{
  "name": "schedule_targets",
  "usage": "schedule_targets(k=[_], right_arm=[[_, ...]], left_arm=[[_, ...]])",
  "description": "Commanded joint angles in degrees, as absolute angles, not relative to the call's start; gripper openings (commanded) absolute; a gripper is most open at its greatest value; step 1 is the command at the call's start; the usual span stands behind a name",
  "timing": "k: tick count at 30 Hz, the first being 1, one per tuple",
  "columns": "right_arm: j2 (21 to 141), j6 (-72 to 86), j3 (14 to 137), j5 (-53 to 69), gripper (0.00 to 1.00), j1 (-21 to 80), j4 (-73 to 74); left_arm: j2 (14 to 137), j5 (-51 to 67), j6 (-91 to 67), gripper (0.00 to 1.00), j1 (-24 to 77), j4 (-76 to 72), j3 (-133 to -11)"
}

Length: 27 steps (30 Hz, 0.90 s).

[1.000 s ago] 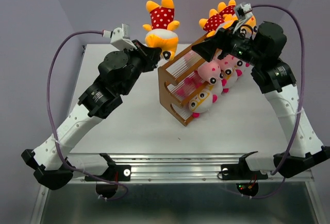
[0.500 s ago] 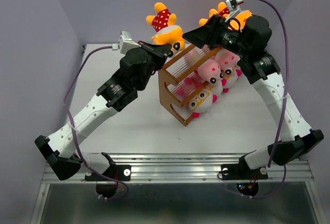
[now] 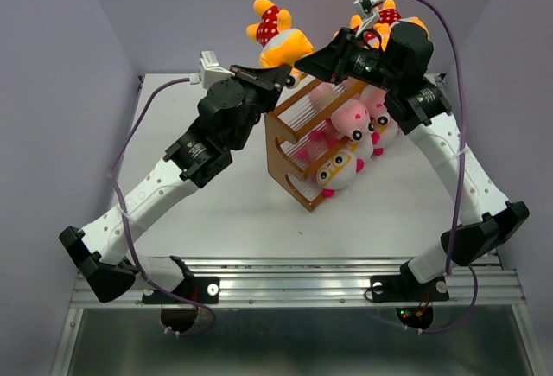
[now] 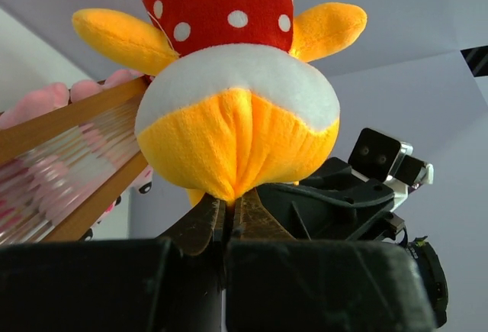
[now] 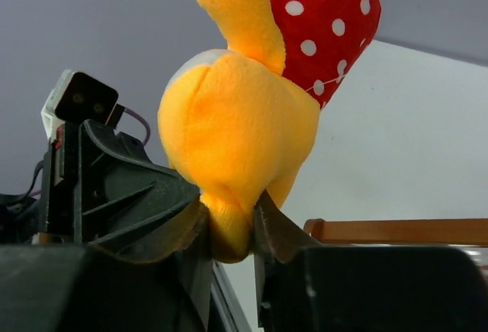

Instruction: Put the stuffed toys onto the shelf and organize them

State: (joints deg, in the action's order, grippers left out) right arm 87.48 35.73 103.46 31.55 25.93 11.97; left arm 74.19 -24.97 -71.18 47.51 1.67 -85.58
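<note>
A yellow-orange stuffed toy point(image 3: 278, 37) in a red polka-dot outfit hangs in the air above the back left end of the shelf point(image 3: 296, 149). My left gripper point(image 3: 280, 73) is shut on a fold of its yellow plush point(image 4: 236, 118), the jaws pinched tight point(image 4: 229, 208). My right gripper point(image 3: 314, 58) comes in from the right and is shut on another yellow lump of the same toy point(image 5: 232, 130), squeezed between its pads point(image 5: 229, 229). The shelf holds pink toys point(image 3: 351, 120) and a white-faced one with orange glasses point(image 3: 337, 168).
Another yellow-orange polka-dot toy point(image 3: 387, 18) shows behind my right arm at the shelf's far end. The shelf's wooden rail point(image 4: 69, 117) lies close left of the held toy and appears low right in the right wrist view point(image 5: 396, 230). White tabletop point(image 3: 216, 212) surrounds the shelf.
My right gripper moved left to the toy and closed from open onto it. The left arm carried the toy rightward toward the shelf.
</note>
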Motion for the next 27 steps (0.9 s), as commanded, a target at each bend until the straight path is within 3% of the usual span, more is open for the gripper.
schedule_targets(k=[1,2,5,8,9,11,12,13,15,18,27], right_arm=[[87.63,33.40,107.66,31.82,0.08,26.46,7.56],[87.54,33.05,107.84,31.73,0.02,26.46,7.56],[87.28,31.82,107.84,31.82,0.01,26.46,7.38],[86.40,29.28,107.93,31.38,0.01,26.46,7.38],[85.53,27.70,107.58,31.29,0.01,26.46,7.47],[84.47,26.11,107.05,31.73,0.01,25.84,7.47],[83.85,24.97,106.09,31.90,0.01,25.23,7.47],[82.54,24.53,105.56,32.86,0.01,24.70,7.47],[81.22,22.78,104.42,34.45,0.01,22.86,7.56],[78.67,19.88,101.53,40.84,0.01,19.01,8.35],[79.01,20.38,100.64,65.62,0.01,13.01,11.78]], left_arm=[[73.04,-23.03,-70.84,0.00,47.90,-4.13,-83.42],[72.69,-23.11,-70.23,0.00,47.90,-4.48,-82.89],[71.20,-23.20,-68.74,0.00,47.90,-6.67,-80.78],[69.70,-22.77,-65.40,0.23,47.81,-8.34,-78.93],[68.48,-22.42,-62.87,0.37,47.81,-9.65,-77.62],[66.89,-21.54,-58.65,0.52,47.55,-11.42,-76.03],[64.97,-20.58,-54.53,0.64,47.20,-13.34,-74.02],[63.91,-19.78,-52.14,0.68,46.85,-14.40,-72.87],[61.45,-17.33,-47.48,0.75,45.97,-18.08,-70.24],[55.22,-4.28,-40.97,0.79,39.59,-22.31,-64.88],[55.62,26.93,-38.85,0.91,18.92,-21.95,-67.49]])
